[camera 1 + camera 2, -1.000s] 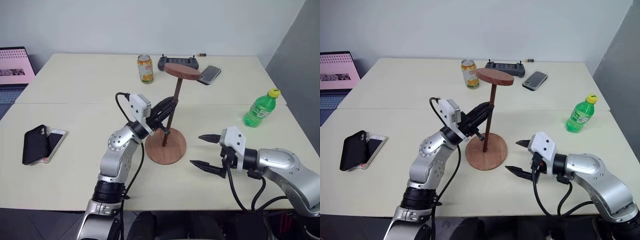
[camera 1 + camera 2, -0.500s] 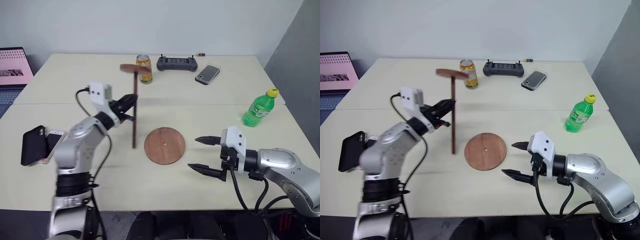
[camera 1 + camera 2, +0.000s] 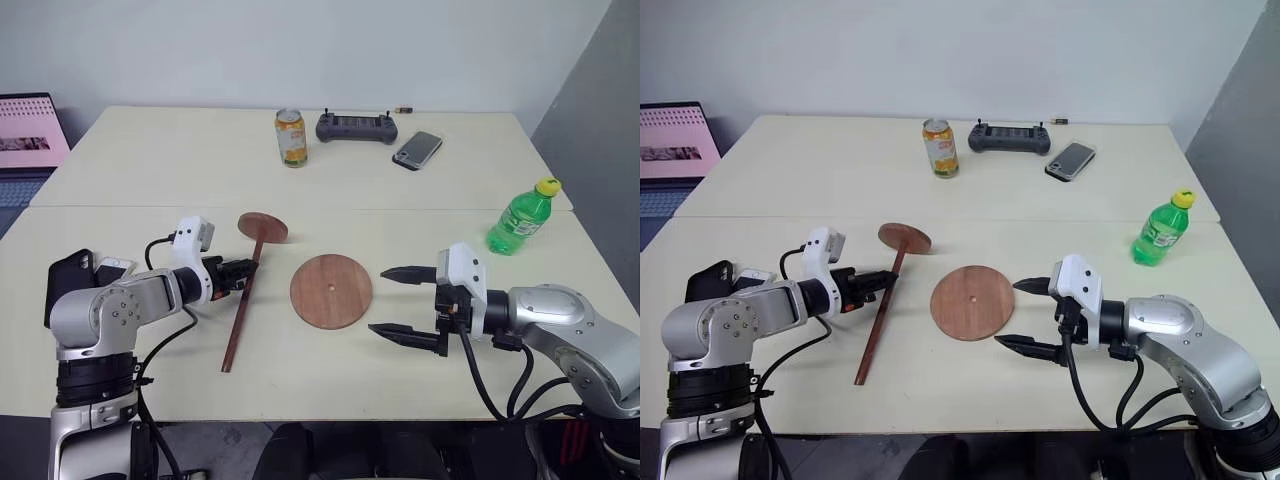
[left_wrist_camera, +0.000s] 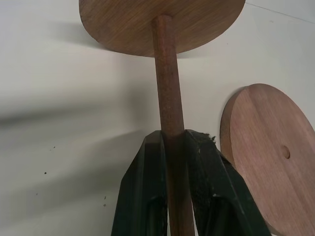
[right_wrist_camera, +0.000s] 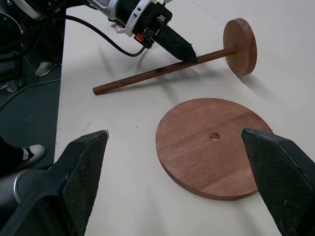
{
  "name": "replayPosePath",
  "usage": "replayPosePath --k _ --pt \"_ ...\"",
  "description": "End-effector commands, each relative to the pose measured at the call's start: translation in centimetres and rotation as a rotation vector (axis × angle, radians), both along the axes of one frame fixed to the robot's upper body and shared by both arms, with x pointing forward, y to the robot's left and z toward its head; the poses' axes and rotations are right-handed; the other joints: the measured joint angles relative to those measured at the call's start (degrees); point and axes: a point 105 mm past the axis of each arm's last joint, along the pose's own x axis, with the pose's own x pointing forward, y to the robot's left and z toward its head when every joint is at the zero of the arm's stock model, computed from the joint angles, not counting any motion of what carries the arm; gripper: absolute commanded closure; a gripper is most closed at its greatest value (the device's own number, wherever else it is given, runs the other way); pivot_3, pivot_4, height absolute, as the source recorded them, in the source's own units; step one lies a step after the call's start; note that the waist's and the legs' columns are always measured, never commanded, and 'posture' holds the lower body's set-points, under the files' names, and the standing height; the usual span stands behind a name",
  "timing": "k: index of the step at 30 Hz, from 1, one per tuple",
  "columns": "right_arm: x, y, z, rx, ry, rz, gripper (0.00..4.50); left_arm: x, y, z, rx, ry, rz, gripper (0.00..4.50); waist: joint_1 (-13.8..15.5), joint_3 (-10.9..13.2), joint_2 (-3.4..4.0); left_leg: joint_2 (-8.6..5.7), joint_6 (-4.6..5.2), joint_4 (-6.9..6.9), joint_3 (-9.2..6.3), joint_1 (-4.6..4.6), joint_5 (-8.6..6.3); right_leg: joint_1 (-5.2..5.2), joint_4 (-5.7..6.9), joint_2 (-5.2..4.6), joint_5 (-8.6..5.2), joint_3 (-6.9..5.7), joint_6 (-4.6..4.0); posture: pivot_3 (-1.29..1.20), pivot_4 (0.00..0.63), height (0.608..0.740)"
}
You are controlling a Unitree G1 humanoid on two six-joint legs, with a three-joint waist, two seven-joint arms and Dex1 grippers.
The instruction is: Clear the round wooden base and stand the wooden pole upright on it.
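Matt wooden base [image 3: 331,290], smooth wooden pole [image 3: 241,307]

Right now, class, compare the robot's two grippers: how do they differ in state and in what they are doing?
The left gripper is shut on the wooden pole, which lies tilted beside the round wooden base; the right gripper is open and holds nothing. The left gripper sits on the base's left side, the right gripper on its right, jaws spread toward it. Both have two black fingers and hang low over the table.
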Motion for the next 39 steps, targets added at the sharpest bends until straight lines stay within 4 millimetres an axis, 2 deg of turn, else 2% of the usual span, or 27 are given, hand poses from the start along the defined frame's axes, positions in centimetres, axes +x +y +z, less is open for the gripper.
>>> replayPosePath --k 1,2,10,13,17,23,27,34,39 --pt "-0.4 0.2 0.7 0.018 -0.035 0.016 0.0 -0.2 0.2 -0.6 0.019 0.027 0.02 3.88 0.01 0.0 0.0 0.0 0.0 0.0 0.0 0.0 0.0 0.0 0.0 0.0 0.0 0.0 0.0 0.0 0.15 0.74" --pt "-0.4 0.2 0.7 0.019 -0.034 0.014 0.0 -0.2 0.2 -0.5 0.015 0.027 0.02 3.53 0.0 0.0 0.0 0.0 0.0 0.0 0.0 0.0 0.0 0.0 -0.01 0.0 0.0 0.0 0.0 0.0 0.15 0.74" --pt "-0.6 0.2 0.7 0.024 -0.033 0.015 0.0 0.0 0.3 0.1 -0.008 0.067 -0.015 2.07 0.0 0.0 0.0 0.0 0.0 0.0 -0.01 -0.02 0.0 -0.02 0.0 0.0 0.0 0.0 0.0 0.0 0.15 0.74" --pt "-0.9 0.2 0.7 0.017 -0.023 0.037 0.0 -0.1 0.2 0.7 -0.045 0.101 -0.063 2.07 -0.02 0.0 0.0 0.0 0.0 -0.01 0.0 -0.03 0.0 -0.03 0.0 0.0 0.0 -0.01 0.0 0.0 0.15 0.74" --pt "-1.2 0.1 0.8 0.01 -0.007 0.061 0.0 -0.7 0.3 0.5 -0.071 0.173 -0.126 2.07 -0.11 0.0 0.0 0.0 0.0 -0.02 0.01 -0.03 0.0 -0.04 -0.01 0.01 0.0 0.0 0.0 0.0 0.15 0.74" --pt "-1.5 0.0 0.9 -0.003 0.014 0.089 0.0 -1.2 1.9 -0.7 -0.036 0.303 -0.139 2.07 -0.12 0.0 0.0 0.0 0.01 -0.03 0.01 -0.02 -0.01 -0.05 -0.01 0.01 0.0 0.01 -0.01 0.0 0.15 0.74" --pt "-1.8 0.0 1.0 -0.001 0.022 0.098 0.0 -0.6 2.2 -0.4 -0.045 0.319 -0.143 2.69 -0.11 0.0 0.0 0.0 0.15 -0.04 0.01 -0.02 -0.08 -0.06 0.0 0.01 -0.01 0.01 -0.01 0.0 0.15 0.74" --pt "-2.0 0.1 1.3 0.003 0.023 0.098 0.0 0.2 2.0 -0.5 -0.086 0.308 -0.128 4.12 -0.1 0.0 0.0 0.0 0.21 -0.02 0.0 -0.04 -0.12 -0.07 0.0 0.0 -0.01 0.01 -0.01 0.0 0.15 0.74" --pt "-2.0 0.1 1.4 0.002 0.02 0.098 0.0 0.4 2.0 -0.2 -0.11 0.29 -0.123 4.22 -0.08 0.0 0.0 0.0 0.21 -0.02 0.0 -0.04 -0.12 -0.06 0.01 0.0 -0.01 0.01 -0.01 0.0 0.15 0.74"
